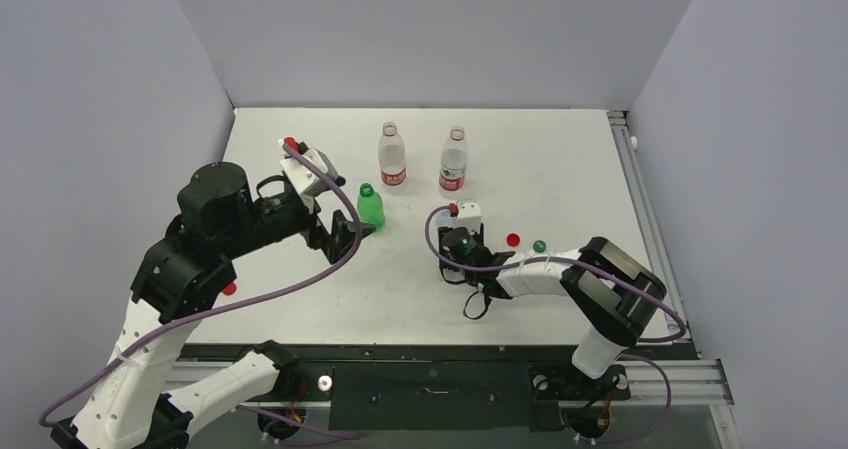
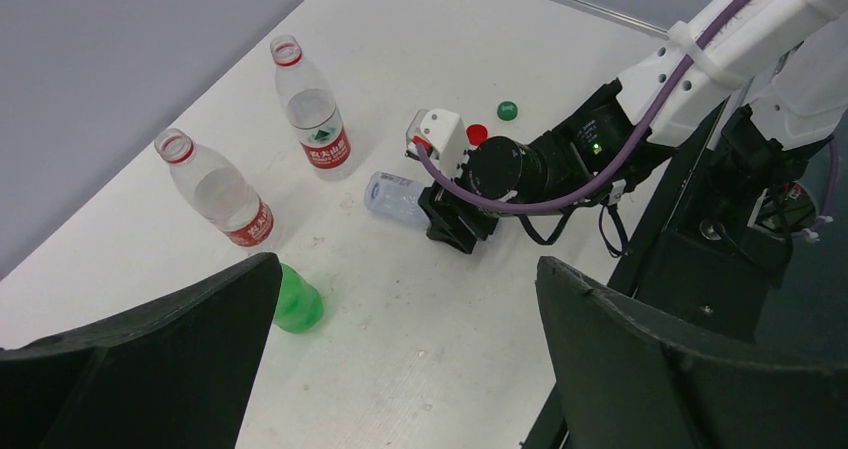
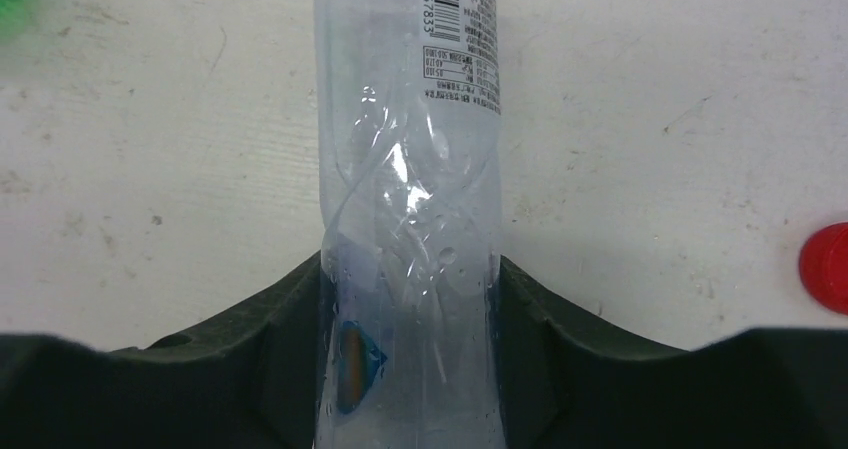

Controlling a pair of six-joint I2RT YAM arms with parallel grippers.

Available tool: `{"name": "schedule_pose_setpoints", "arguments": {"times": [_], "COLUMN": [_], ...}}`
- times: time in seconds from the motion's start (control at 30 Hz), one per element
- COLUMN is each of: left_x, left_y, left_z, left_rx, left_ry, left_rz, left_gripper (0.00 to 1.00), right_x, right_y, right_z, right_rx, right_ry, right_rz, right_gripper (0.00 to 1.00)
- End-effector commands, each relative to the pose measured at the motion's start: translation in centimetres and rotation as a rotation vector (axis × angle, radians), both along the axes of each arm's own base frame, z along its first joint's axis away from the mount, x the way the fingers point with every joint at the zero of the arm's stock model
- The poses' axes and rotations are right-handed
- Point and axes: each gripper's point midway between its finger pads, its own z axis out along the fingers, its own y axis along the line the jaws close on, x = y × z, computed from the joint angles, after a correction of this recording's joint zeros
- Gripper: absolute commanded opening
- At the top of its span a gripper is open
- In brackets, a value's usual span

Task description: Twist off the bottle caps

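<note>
The right tool (image 3: 405, 294) pinches a clear bottle (image 3: 405, 149) of thin, crinkled plastic that lies on its side on the scuffed white table (image 3: 650, 119), with the dark fingers pressed against its sides. The left tool (image 2: 405, 264) is spread wide, and the smooth green bottle (image 2: 297, 304) stands just beside one finger. Two red-labelled bottles (image 1: 392, 156) stand upright farther back. A round red cap (image 1: 513, 239) and a green cap (image 1: 539, 246) lie loose near the right tool.

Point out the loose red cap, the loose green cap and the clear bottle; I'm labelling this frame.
loose red cap (image 1: 513, 239): top external view, its top.
loose green cap (image 1: 539, 246): top external view, its top.
clear bottle (image 3: 410, 219): right wrist view, its mid-body.
</note>
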Motion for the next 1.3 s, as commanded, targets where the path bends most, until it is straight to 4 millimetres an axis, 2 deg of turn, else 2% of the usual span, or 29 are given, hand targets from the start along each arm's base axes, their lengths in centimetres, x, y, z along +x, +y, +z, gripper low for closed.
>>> {"name": "schedule_pose_setpoints", "arguments": {"times": [0.0, 0.03, 0.07, 0.1, 0.13, 0.17, 0.2, 0.23, 0.27, 0.3, 0.4, 0.43, 0.47, 0.5, 0.53, 0.57, 0.6, 0.63, 0.67, 0.7, 0.73, 0.77, 0.9, 1.07, 1.27], "left_x": [-0.4, -0.3, -0.5, -0.6, -0.9, -1.0, -1.4, -1.5, -2.3, -2.4, -3.7, -3.7, -4.1, -4.3, -4.3, -4.4, -4.1, -4.3, -4.0, -4.0, -3.8, -3.7, -3.4, -3.2, -2.8], "left_y": [-0.2, -0.4, -0.3, -0.5, -0.4, -0.5, -0.4, -0.6, -0.6, -0.6, -0.6, -0.5, -0.6, -0.4, -0.6, -0.5, -0.8, -0.7, -1.0, -1.1, -1.4, -1.5, -2.2, -3.2, -4.0], "left_z": [2.8, 2.4, 2.4, 1.9, 2.3, 1.8, 2.2, 1.9, 1.4, 1.8, 1.0, 1.2, 0.6, 0.7, -0.2, 0.0, -1.0, -0.8, -1.8, -1.3, -2.0, -1.4, -2.1, -0.9, -0.3], "left_rx": [-0.034, -0.016, -0.009, 0.015, 0.016, 0.045, 0.044, 0.075, 0.083, 0.110, 0.173, 0.218, 0.237, 0.284, 0.309, 0.361, 0.413, 0.428, 0.473, 0.482, 0.508, 0.508, 0.557, 0.560, 0.578], "left_ry": [-0.137, -0.156, -0.179, -0.207, -0.248, -0.292, -0.345, -0.415, -0.454, -0.551, -0.744, -0.846, -0.890, -0.993, -1.028, -1.147, -1.227, -1.293, -1.362, -1.427, -1.472, -1.521, -1.629, -1.757, -1.768], "left_rz": [-0.050, -0.068, -0.079, -0.106, -0.118, -0.152, -0.168, -0.206, -0.245, -0.269, -0.351, -0.371, -0.396, -0.411, -0.439, -0.448, -0.474, -0.471, -0.491, -0.476, -0.486, -0.466, -0.483, -0.414, -0.375], "left_gripper": [0.97, 0.97, 0.97, 0.97, 0.97, 0.97, 0.97, 0.97, 0.97, 0.97, 0.97, 0.97, 0.97, 0.97, 0.97, 0.97, 0.97, 0.97, 0.97, 0.97, 0.97, 0.97, 0.97, 0.97, 0.97], "right_x": [-0.6, -0.9, -1.6, -1.9, -2.8, -3.2, -4.2, -4.7, -5.8, -6.3, -8.9, -9.6, -10.2, -10.8, -11.4, -11.8, -12.3, -12.9, -13.2, -13.9, -14.1, -14.7, -16.2, -17.1, -17.8], "right_y": [2.0, 2.2, 2.6, 3.0, 3.5, 3.9, 4.5, 4.7, 5.3, 5.5, 6.3, 6.2, 6.7, 6.6, 7.0, 7.0, 7.4, 7.6, 7.8, 8.1, 8.3, 8.6, 9.4, 11.0, 12.8], "right_z": [4.5, 6.1, 6.7, 8.6, 9.2, 11.4, 13.3, 14.3, 16.4, 17.3, 22.2, 22.6, 24.8, 25.0, 26.8, 27.0, 28.5, 28.8, 29.8, 30.1, 31.0, 31.7, 33.5, 34.2, 34.8], "right_rx": [0.065, 0.089, 0.095, 0.133, 0.144, 0.192, 0.235, 0.257, 0.307, 0.325, 0.409, 0.407, 0.446, 0.441, 0.474, 0.477, 0.504, 0.516, 0.533, 0.543, 0.554, 0.561, 0.573, 0.560, 0.528], "right_ry": [-0.087, -0.107, -0.104, -0.128, -0.112, -0.135, -0.134, -0.134, -0.133, -0.128, -0.108, -0.088, -0.096, -0.073, -0.079, -0.061, -0.065, -0.044, -0.047, -0.032, -0.037, -0.033, -0.007, 0.038, 0.048], "right_rz": [0.029, 0.040, 0.070, 0.085, 0.126, 0.150, 0.199, 0.225, 0.283, 0.307, 0.427, 0.447, 0.486, 0.504, 0.534, 0.542, 0.569, 0.588, 0.600, 0.622, 0.633, 0.650, 0.705, 0.754, 0.795], "right_gripper": [0.43, 0.41, 0.41, 0.41, 0.41, 0.40, 0.40, 0.39, 0.39, 0.39, 0.39, 0.39, 0.39, 0.39, 0.39, 0.40, 0.40, 0.41, 0.41, 0.41, 0.41, 0.42, 0.42, 0.43, 0.43]}}
